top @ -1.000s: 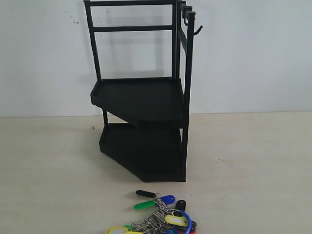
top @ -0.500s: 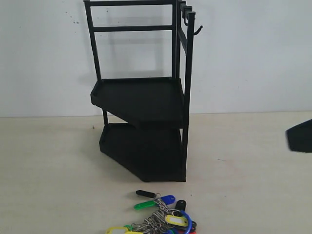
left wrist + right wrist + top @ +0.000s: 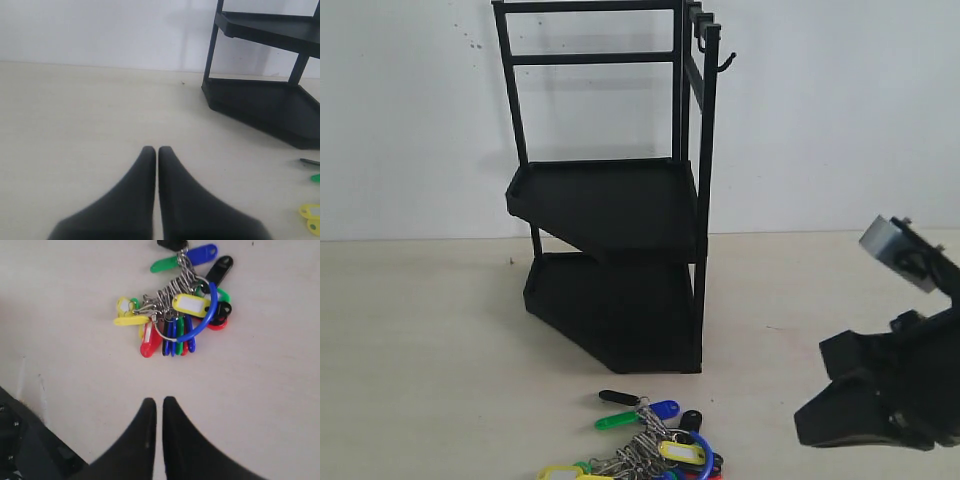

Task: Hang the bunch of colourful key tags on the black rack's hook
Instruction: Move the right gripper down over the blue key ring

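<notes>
A plain white wall (image 3: 840,120) fills the back, with a few small dark specks (image 3: 470,42) high up. It meets a pale, faintly grained surface (image 3: 420,330) along a straight horizontal line. The light is soft and even, casting only faint shadows.

The setting is presenting as a robotics lab test station. A plain white wall (image 3: 820,120) is filling the upper half of the frame, and a pale wood-grain tabletop (image 3: 420,350) is spanning the lower half. Two staged props, the black rack (image 3: 610,200) at centre and the colourful key tag bunch (image 3: 660,445) at bottom centre, are sitting on it, while a black robot arm (image 3: 905,385) is occupying the lower right
</notes>
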You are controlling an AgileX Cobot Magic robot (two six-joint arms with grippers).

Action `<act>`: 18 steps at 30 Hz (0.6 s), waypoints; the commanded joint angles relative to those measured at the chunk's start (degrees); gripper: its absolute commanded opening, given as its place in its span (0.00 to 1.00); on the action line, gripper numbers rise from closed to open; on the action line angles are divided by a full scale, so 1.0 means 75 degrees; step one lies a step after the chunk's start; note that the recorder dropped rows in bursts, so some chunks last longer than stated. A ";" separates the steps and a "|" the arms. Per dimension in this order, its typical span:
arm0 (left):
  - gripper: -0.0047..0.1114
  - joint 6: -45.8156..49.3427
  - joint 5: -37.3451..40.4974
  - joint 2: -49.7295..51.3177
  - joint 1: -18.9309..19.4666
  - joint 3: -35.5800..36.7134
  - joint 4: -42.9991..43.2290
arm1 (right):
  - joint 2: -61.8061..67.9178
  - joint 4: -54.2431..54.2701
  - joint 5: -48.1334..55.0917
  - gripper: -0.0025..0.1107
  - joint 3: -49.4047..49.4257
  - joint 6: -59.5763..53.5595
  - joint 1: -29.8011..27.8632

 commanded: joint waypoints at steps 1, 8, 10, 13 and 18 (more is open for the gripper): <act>0.08 0.0026 -0.0060 -0.0016 0.0019 0.0021 0.0038 | 0.0912 0.0784 -0.0229 0.33 0.0051 -0.0663 0.0420; 0.08 0.0026 -0.0060 -0.0016 0.0019 0.0021 0.0038 | 0.2211 0.1613 -0.2303 0.46 0.0051 -0.0623 0.1725; 0.08 0.0026 -0.0060 -0.0016 0.0019 0.0021 0.0038 | 0.2601 0.1975 -0.2698 0.46 0.0010 -0.0654 0.1945; 0.08 0.0026 -0.0060 -0.0016 0.0019 0.0021 0.0038 | 0.3078 0.2475 -0.2753 0.46 -0.0100 -0.0882 0.2048; 0.08 0.0026 -0.0060 -0.0016 0.0019 0.0021 0.0038 | 0.3621 0.3948 -0.2644 0.46 -0.0120 -0.1950 0.2048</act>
